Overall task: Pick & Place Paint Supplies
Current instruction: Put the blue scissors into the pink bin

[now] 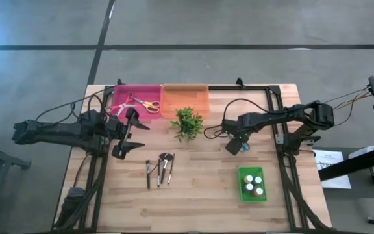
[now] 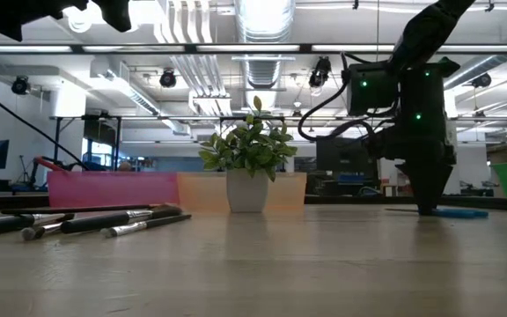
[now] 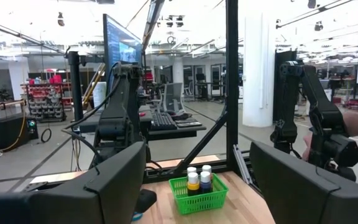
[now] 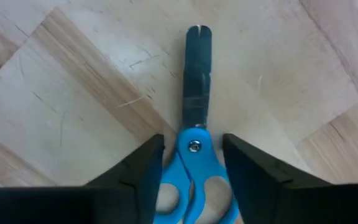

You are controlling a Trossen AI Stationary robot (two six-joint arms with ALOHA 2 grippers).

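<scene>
1. The left hand (image 1: pixel 130 134) hangs above the tabletop (image 1: pixel 200 195) near its left edge, clear of the wood, its fingers spread wide with nothing between them.
2. A pink bin (image 1: pixel 137 99) sits at the far edge toward the left corner and holds orange-handled scissors (image 1: pixel 149 104) along with a red-handled pair.
3. Four thin dark-handled brushes (image 1: pixel 160 169) lie side by side on the wood, left of centre and toward the near edge, roughly parallel; one has a fluffy brown head (image 1: pixel 165 157). They lie just beside the left hand, apart from it.
4. An orange bin (image 1: pixel 186 100) stands touching the pink one along the far edge.
5. A leafy green plant (image 1: pixel 188 122) in a white pot (image 2: pixel 247 190) stands just in front of the orange bin, near the middle of the tabletop.
6. The right hand (image 1: pixel 235 144) is low over the wood, right of centre. Its fingers stand parted on either side of blue-handled scissors (image 4: pixel 194 155) that lie flat on the tabletop with blades closed; whether the fingers touch the handles cannot be told.
7. A green basket (image 1: pixel 252 184) rests near the near right corner, well apart from the brushes. Small paint bottles (image 1: pixel 253 184) stand upright in it, with white caps.
</scene>
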